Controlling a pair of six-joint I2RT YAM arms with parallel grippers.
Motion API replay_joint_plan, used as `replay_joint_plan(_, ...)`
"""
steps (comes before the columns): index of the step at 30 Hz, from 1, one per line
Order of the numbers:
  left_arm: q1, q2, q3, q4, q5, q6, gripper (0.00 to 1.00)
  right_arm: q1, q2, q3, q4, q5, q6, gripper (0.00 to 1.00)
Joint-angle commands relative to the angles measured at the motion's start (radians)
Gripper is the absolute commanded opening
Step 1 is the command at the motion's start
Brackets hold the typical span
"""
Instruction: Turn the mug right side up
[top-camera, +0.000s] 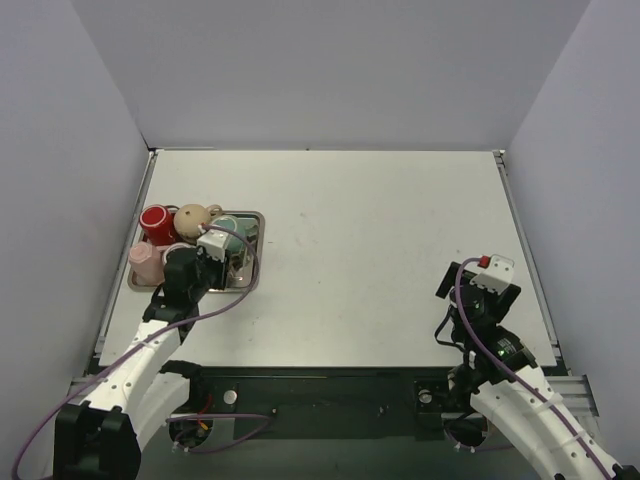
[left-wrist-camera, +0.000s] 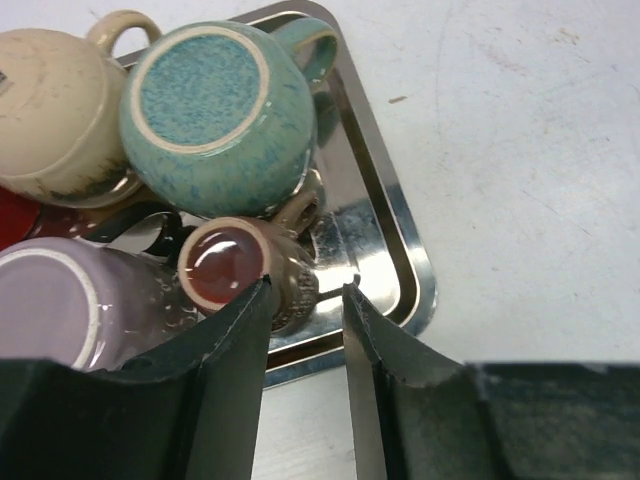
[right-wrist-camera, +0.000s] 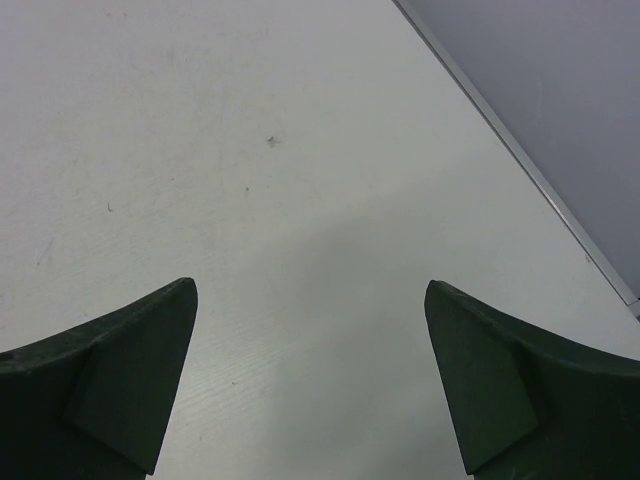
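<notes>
The white table (top-camera: 380, 250) carries all items. The white left arm (top-camera: 140, 360) reaches over the tray; the white right arm (top-camera: 520, 400) stands well apart at the table's right side.

A shiny rectangular metal tray (left-wrist-camera: 352, 238) lies near the left edge and holds six mugs crowded together. A speckled teal ceramic mug (left-wrist-camera: 205, 100) sits base up. Beside it are a beige mug (left-wrist-camera: 50, 100), a pale lavender mug (left-wrist-camera: 50, 300) with its base showing, a pink mug, and a red mug (top-camera: 155, 220).

The small brown mug (left-wrist-camera: 228, 265) stands upside down in the tray, reddish base upward, just beside the teal mug.

The left gripper (left-wrist-camera: 307, 290) is narrowed, with nothing between its fingers. The right gripper (right-wrist-camera: 310, 288) is spread wide over bare table.
</notes>
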Motion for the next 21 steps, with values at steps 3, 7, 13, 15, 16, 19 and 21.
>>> replay_joint_plan(3, 0.006, 0.01, 0.189, -0.353, 0.378, 0.305, 0.67, -0.004, 0.013, 0.037, -0.013, -0.026, -0.018, 0.91)
replay_joint_plan(7, -0.013, 0.092, 0.396, -0.633, 0.426, 0.521, 0.86, -0.004, 0.014, 0.034, -0.01, -0.045, -0.02, 0.91)
replay_joint_plan(13, -0.075, 0.4, 0.754, -0.995, 0.286, 0.791, 0.86, -0.003, 0.039, 0.04, -0.008, -0.06, -0.027, 0.91)
replay_joint_plan(15, -0.104, 0.498, 0.834, -1.043, 0.209, 0.825, 0.79, -0.003, 0.048, 0.043, -0.007, -0.062, -0.029, 0.91)
replay_joint_plan(16, -0.112, 0.549, 0.864, -1.048, 0.186, 0.842, 0.77, -0.003, 0.051, 0.044, -0.008, -0.063, -0.029, 0.91)
replay_joint_plan(19, -0.152, 0.605, 0.879, -1.011, 0.114, 0.861, 0.73, -0.001, 0.054, 0.046, -0.011, -0.069, -0.029, 0.9)
replay_joint_plan(21, -0.161, 0.648, 0.883, -0.991, 0.088, 0.88, 0.68, -0.003, 0.054, 0.046, -0.013, -0.068, -0.029, 0.9)
